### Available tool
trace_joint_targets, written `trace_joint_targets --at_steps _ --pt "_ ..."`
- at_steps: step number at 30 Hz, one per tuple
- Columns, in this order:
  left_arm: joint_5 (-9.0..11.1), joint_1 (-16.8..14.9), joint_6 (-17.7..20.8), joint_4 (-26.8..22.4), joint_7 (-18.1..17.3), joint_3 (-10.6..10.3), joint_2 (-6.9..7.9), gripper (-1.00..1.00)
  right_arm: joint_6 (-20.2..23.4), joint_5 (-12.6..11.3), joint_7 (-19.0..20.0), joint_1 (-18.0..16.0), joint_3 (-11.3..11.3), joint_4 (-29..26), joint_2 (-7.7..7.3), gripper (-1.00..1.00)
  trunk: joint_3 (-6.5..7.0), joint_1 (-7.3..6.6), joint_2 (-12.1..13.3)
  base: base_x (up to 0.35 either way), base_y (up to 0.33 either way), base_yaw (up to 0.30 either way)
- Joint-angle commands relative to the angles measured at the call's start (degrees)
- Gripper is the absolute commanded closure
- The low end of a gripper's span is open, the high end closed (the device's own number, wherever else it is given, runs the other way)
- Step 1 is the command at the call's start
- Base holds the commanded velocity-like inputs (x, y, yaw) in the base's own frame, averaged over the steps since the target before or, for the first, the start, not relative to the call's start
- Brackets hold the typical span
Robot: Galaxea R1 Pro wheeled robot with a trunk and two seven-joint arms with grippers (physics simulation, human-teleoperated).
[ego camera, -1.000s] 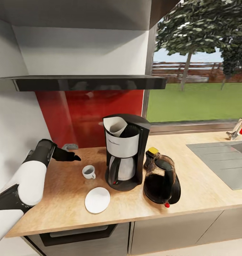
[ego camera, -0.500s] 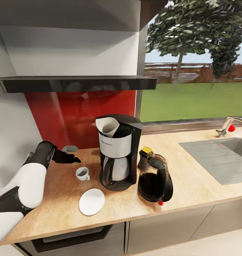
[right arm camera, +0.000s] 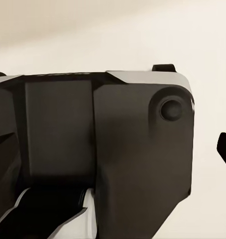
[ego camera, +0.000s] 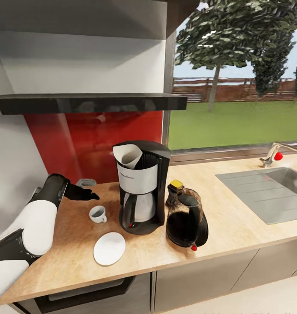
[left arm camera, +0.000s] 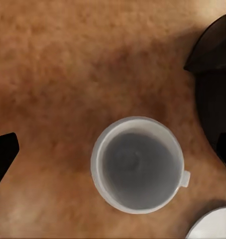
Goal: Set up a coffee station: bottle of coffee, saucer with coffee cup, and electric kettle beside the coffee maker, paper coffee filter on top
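Evidently the cup-onto-saucer step is in hand: the left claw (ego camera: 90,195), spread apart, hovers over the coffee cup (left arm camera: 138,164) left of centre beside the coffee maker (ego camera: 141,185), and must descend, pinch and carry it to the saucer (ego camera: 109,248).

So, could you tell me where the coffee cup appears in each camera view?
Head view: the coffee cup stands on the countertop, between the left gripper and the coffee maker.
Left wrist view: the cup is seen from above, near the middle.
Right wrist view: not in it.
Shared landmark: the white saucer, whose edge appears in the left wrist view.
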Motion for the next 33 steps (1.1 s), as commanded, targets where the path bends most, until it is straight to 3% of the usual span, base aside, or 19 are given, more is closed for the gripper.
trace_joint_targets --at_steps 1,8,15,33 --pt "-0.5 -0.1 0.1 -0.1 -0.5 0.4 -0.03 -1.00 0.0 -0.5 -0.2 0.0 0.5 0.0 0.02 -1.00 -0.12 0.04 -0.1 0.000 0.000 -0.099" --pt "-0.6 0.2 -0.3 0.4 -0.1 0.5 0.00 -1.00 -0.2 -0.5 -0.2 0.0 0.5 0.0 0.02 -1.00 -0.10 0.04 -0.1 0.000 0.000 -0.023" --pt "-0.4 3.9 -0.3 0.5 2.2 0.5 -0.07 -1.00 -0.3 -0.4 -0.2 0.0 0.6 0.0 0.02 -1.00 -0.10 0.04 -0.1 0.000 0.000 0.000" --pt "-0.3 4.9 -0.4 0.4 2.5 0.6 -0.08 -1.00 -0.3 -0.3 -0.3 0.0 0.5 0.2 -0.42 -1.00 -0.10 0.04 -0.1 0.008 0.000 0.000"
